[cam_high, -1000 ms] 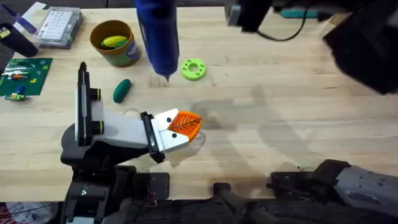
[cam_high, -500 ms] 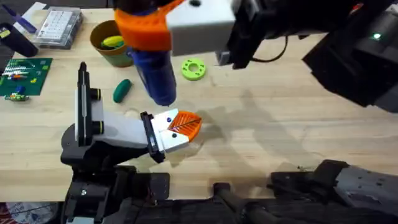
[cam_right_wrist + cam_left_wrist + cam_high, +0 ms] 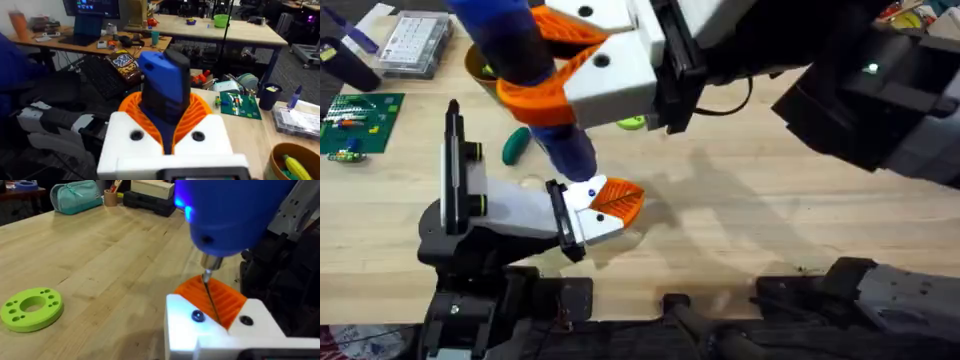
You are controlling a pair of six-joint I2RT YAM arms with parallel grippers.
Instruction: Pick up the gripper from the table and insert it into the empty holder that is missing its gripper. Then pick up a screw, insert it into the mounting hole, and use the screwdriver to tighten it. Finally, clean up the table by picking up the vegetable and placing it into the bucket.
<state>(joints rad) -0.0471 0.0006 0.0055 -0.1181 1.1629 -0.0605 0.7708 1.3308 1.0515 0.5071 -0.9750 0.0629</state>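
Pale wooden planks of the table carry the work, with a cluttered desk and monitor in the room behind in the right wrist view. At the table's near left, the left gripper lies low, its white body and orange ribbed pads resting close to the wood; whether those fingers are parted or closed I cannot tell. Coming in from above, the right gripper is clamped around the screwdriver, its orange pads pressed on either side of the blue body, as the right wrist view shows plainly. The screwdriver is tilted, tip down, and its thin bit reaches the orange pad beside a small screw head in the white face. Thick, rigid and probably fairly heavy, this tool should handle best gripped around the middle of its barrel, where the ribbed pads can bite; its smooth plastic could slip or twist if held near the end. Beyond the left arm, the vegetable lies on the wood, small, light and rounded, likely to roll unless pinched across its middle. Farther back stands the bucket, partly hidden by the tool, with a lime-green ring disc lying nearby.
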